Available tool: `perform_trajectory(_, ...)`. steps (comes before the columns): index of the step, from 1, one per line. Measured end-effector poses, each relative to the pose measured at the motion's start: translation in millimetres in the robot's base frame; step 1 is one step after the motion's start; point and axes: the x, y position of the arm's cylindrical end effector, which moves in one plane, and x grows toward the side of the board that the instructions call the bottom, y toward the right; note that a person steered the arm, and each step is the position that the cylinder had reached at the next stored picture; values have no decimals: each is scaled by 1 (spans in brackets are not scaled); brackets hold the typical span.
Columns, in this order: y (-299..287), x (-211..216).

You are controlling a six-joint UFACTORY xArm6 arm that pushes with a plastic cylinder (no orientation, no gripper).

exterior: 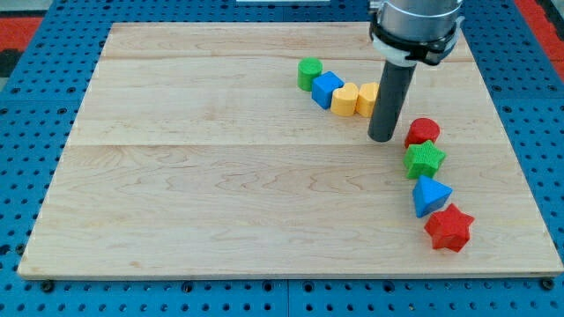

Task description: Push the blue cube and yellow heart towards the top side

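Tool tip [382, 138] right of yellow heart [345, 99], blue cube [327, 89]

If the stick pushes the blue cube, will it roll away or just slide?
Probably slide: the blue cube has flat faces and sits flat on the smooth wooden board. It may twist, since the green cylinder and yellow heart touch it. It looks small and light, so my tip should move it easily.
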Motion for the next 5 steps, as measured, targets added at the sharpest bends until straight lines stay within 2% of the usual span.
perform_trajectory(2,-78,-49)
perform_trajectory(3,-53,-73)
perform_trajectory(4,-14,-74)
perform_trajectory(5,-14,-73)
